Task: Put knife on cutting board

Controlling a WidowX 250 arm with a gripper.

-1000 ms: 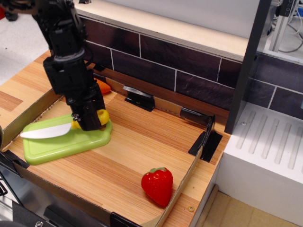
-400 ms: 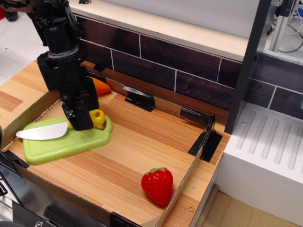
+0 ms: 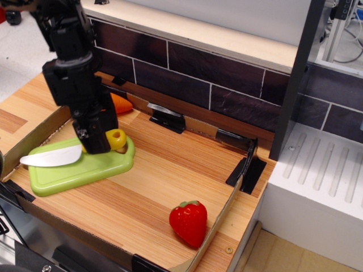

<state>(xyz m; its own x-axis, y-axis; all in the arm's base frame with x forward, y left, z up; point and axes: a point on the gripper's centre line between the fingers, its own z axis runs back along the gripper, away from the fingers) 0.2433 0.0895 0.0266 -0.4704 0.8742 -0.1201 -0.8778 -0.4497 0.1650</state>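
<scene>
Knife (image 3: 54, 157) lying on cutting board (image 3: 79, 173); hand (image 3: 96, 148) over handle, grip state unclear. Lifting clamped risks dragging knife off.

a wooden tabletop (image 3: 164, 175) edged by low cardboard walls carries a light-green cutting board (image 3: 74, 173) at the left, a red toy strawberry (image 3: 189, 222) near the front right wall, and an orange toy carrot (image 3: 120, 103) by the back wall.
</scene>
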